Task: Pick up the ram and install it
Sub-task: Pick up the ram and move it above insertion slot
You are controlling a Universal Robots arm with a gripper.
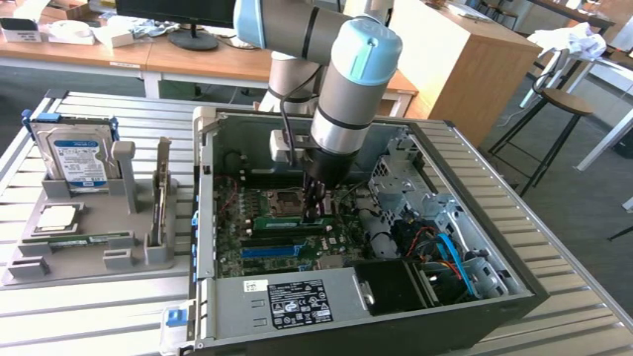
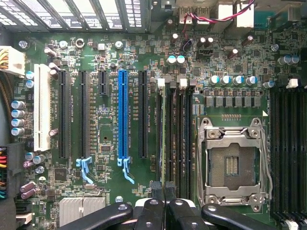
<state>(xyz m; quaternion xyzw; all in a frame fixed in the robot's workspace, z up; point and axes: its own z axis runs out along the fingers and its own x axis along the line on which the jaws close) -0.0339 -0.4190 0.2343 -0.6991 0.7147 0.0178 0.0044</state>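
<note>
An arm reaches down into an open computer case (image 1: 204,185) on a slatted metal desk (image 1: 99,315), its end effector (image 1: 316,210) lowered to the motherboard (image 1: 259,239). The ram (image 1: 282,220), a thin green stick, stands on edge along a memory slot just beside the empty processor socket (image 1: 284,199). The end effector sits at the end of the stick nearer the exterior view's right.

In the wrist view, the end effector (image 2: 165,197) is drawn narrow, its black fingers (image 2: 156,189) nearly meeting on the top edge of the ram (image 2: 165,134). The stick runs away from them in line with the dark memory slots. The socket (image 2: 235,163) lies to one side of those slots and a blue expansion slot (image 2: 123,115) to the other. Whether the stick is fully seated cannot be told.

At the exterior view's left, a grey holder (image 1: 89,263) on the desk carries a hard drive (image 1: 71,152) standing upright and a processor (image 1: 58,216) lying flat.
</note>
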